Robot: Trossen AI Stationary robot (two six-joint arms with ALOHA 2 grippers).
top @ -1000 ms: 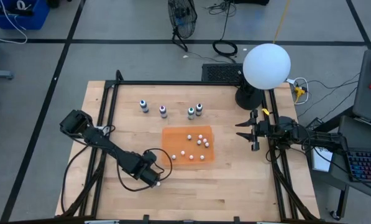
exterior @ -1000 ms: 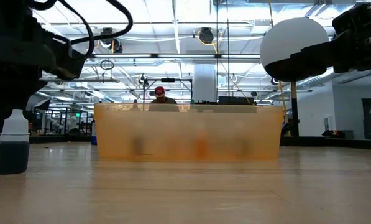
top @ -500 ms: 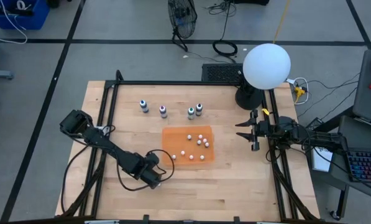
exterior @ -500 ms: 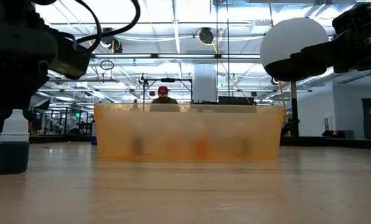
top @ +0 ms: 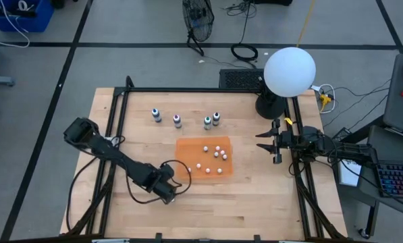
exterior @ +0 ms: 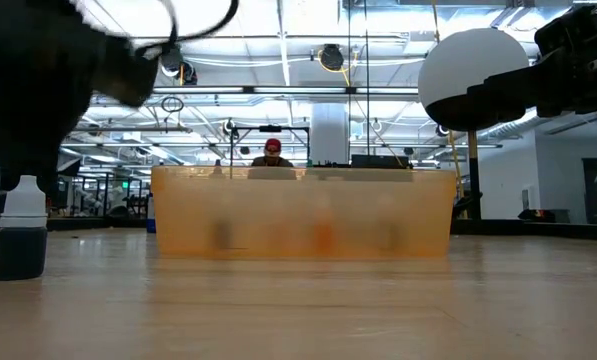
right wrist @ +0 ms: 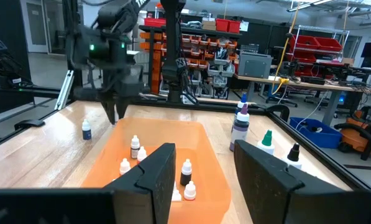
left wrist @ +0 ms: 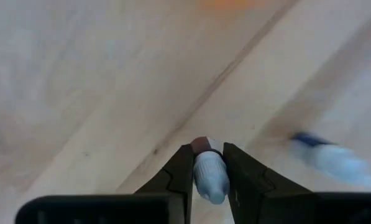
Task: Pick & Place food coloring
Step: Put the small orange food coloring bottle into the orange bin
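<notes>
Left gripper point(top: 172, 192) low over pale wooden table point(top: 255, 196), just near-left of shallow orange plastic tray point(top: 187, 148), pressed shut on small bottle with pale blue cap point(left wrist: 209, 174). Bottle pinched between both dark fingers point(left wrist: 179, 171). Second small bottle point(left wrist: 331, 158) blurred on boards close by; standing or lying, not possible to tell. Four tiny pale food coloring bottles with dark or colored caps point(top: 177, 121) in row at far side of table, behind tray, upright and apart from each other. Small white-topped pieces point(top: 218, 154) scattered inside tray. Right gripper point(top: 259, 142) waiting to right of tray, fingers parted, holding nothing.
</notes>
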